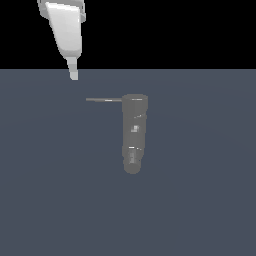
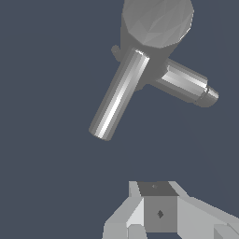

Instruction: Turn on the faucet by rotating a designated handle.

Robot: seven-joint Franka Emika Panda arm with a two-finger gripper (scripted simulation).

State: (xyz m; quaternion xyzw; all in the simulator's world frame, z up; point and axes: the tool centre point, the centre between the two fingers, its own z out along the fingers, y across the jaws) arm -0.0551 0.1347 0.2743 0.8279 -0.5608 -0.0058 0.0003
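Broadly, the scene is a bare blue-grey floor [image 1: 200, 210] with the faucet [image 1: 134, 132] standing near its middle, a dull grey stubby cylinder with pale specks. From its top the handle [image 1: 104, 100] sticks out as a thin straight rod, its long axis running level toward the exterior view's left. The white robot arm [image 1: 64, 27] comes down from the upper left of that view, sloping slightly, and ends in the gripper [image 1: 74, 75], which hangs beyond the rod's free end, a little to the left of it and higher up, well apart from it. So the handle lies to the right of the fingertips and lower in the picture; a push on the free end looks like the likely way to turn it.

From the wrist view the handle [image 2: 118, 95] shows as a bright rod slanting away from the faucet [image 2: 158, 21], with clear floor between it and the gripper [image 2: 158, 212]. Whether the jaws are spread or pressed together I cannot tell; nothing is held between them.
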